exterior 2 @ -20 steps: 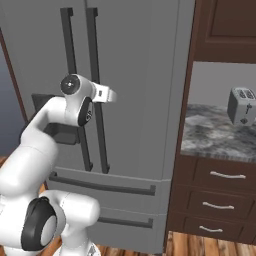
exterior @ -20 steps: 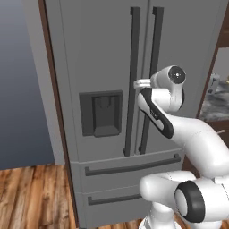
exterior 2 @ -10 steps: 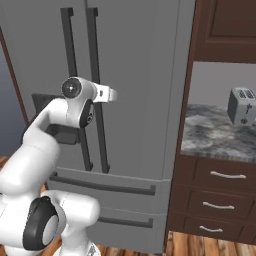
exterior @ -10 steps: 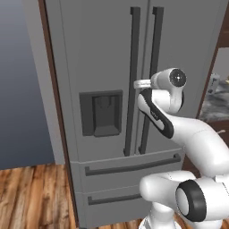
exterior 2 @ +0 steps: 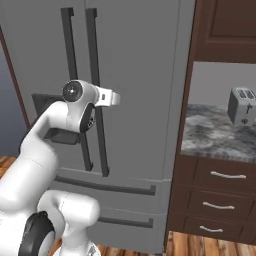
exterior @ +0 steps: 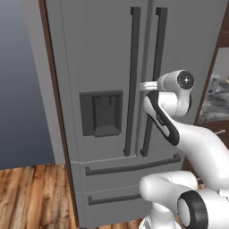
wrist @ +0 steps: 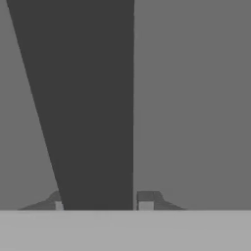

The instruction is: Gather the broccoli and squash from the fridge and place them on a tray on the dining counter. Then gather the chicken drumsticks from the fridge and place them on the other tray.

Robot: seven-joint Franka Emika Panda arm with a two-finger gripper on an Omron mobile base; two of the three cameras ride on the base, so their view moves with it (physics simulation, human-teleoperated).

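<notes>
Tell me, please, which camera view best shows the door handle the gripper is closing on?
The hand view: the dark handle runs up between the gripper fingertips, which sit at its sides. Both base views show that handle on the fridge, with the arm covering the contact.

Right fridge door just starting to open

The left door of the fridge point(exterior: 103, 67) stands closed, the right slightly ajar. The right door's handle point(wrist: 93, 108) sits between the end effector point(wrist: 102, 200) fingertips, door face just behind.

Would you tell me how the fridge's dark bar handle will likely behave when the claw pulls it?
The handle looks like a rigid bar, so it probably won't flex. Its smooth finish may let the claw slide. The tall fridge door looks heavy.
</notes>
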